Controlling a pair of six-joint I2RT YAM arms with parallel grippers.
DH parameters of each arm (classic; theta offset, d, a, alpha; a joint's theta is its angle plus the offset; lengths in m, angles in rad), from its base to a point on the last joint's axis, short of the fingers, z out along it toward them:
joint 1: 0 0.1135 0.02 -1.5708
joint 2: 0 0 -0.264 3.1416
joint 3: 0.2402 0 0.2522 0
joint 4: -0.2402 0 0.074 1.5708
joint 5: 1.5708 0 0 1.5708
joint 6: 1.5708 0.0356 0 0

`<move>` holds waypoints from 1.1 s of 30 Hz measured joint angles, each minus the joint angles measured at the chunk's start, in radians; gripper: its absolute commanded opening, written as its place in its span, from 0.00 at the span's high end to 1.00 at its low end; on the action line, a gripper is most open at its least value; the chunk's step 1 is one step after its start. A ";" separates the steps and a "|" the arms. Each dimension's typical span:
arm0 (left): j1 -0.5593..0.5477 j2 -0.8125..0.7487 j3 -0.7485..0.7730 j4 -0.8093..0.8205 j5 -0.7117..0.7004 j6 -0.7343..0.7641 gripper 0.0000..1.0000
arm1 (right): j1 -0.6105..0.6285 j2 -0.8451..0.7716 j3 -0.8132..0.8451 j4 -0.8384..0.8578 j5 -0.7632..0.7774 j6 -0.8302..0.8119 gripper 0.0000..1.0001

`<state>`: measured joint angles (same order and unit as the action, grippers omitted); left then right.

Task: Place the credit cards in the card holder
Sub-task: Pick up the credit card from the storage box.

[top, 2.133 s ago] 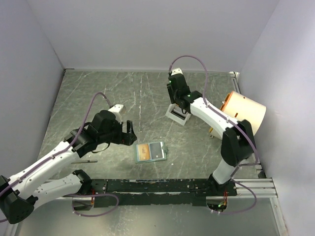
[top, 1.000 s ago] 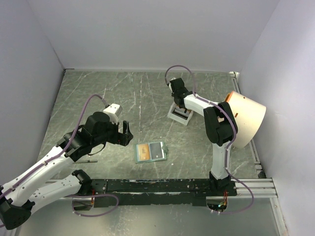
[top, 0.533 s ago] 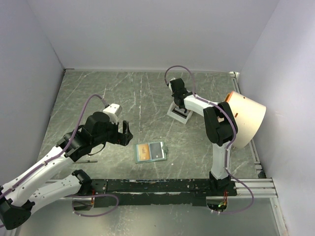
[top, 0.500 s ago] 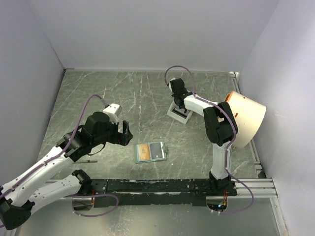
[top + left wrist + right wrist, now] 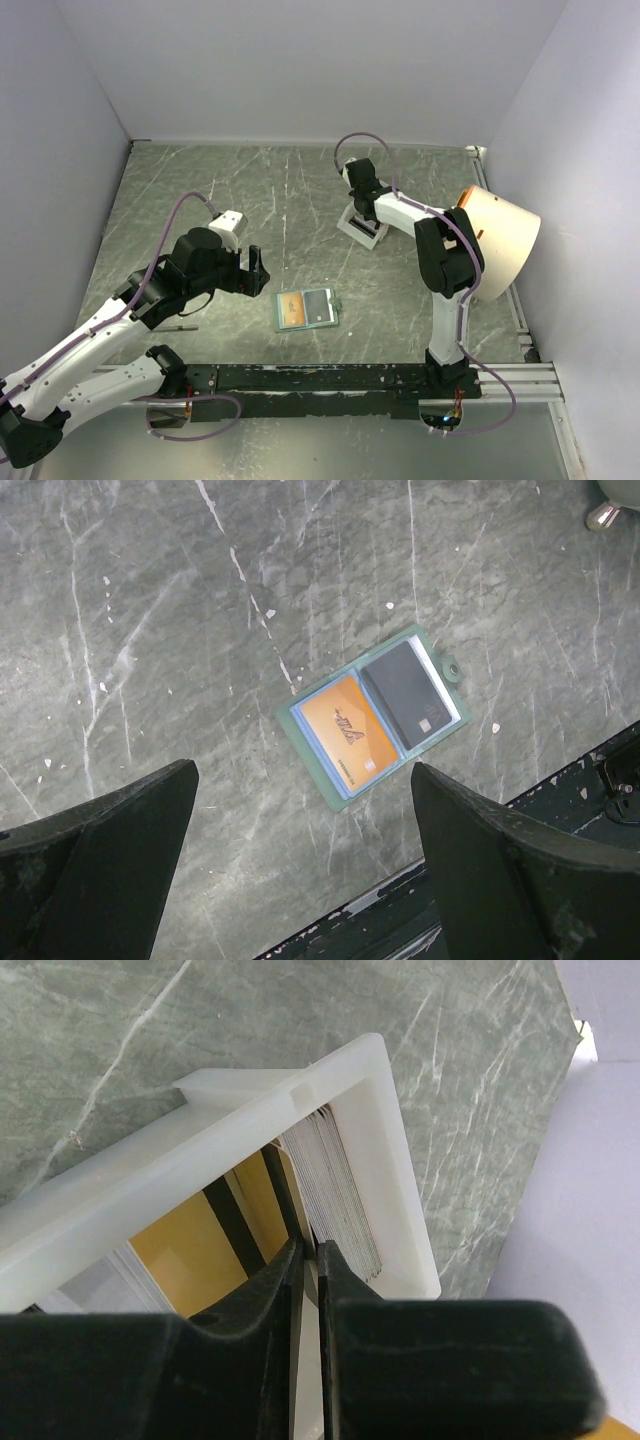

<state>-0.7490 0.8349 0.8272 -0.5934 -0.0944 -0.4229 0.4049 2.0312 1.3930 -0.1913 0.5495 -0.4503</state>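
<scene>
A stiff, probably slick credit card (image 5: 335, 1190) is being pinched by its thin upper edge in the narrowed right gripper (image 5: 308, 1248), the left gripper (image 5: 260, 272) being held wide

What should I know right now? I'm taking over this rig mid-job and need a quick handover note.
Left gripper: open, empty, hovering left of the card holder.
Right gripper: down in the white tray, jaws nearly together, pinching at the stack of cards; how many are caught is not visible.
Card holder: lying open on the table, orange card in one pocket, dark card in the other.
Done: two cards in.
Left: lift the pinched card out, bring it to the holder, then likely repeat for the rest.
</scene>
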 measured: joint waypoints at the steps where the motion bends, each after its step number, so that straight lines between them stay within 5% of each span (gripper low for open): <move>1: 0.000 0.000 0.000 0.000 0.000 0.000 0.01 | 0.000 -0.002 0.000 -0.001 0.000 0.000 0.93; 33: 0.000 -0.025 -0.003 -0.003 -0.015 -0.011 0.01 | -0.002 -0.087 0.028 -0.069 -0.060 0.016 0.98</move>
<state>-0.7490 0.8101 0.8238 -0.5961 -0.1093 -0.4343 0.4026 1.9438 1.4208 -0.2600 0.4900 -0.4339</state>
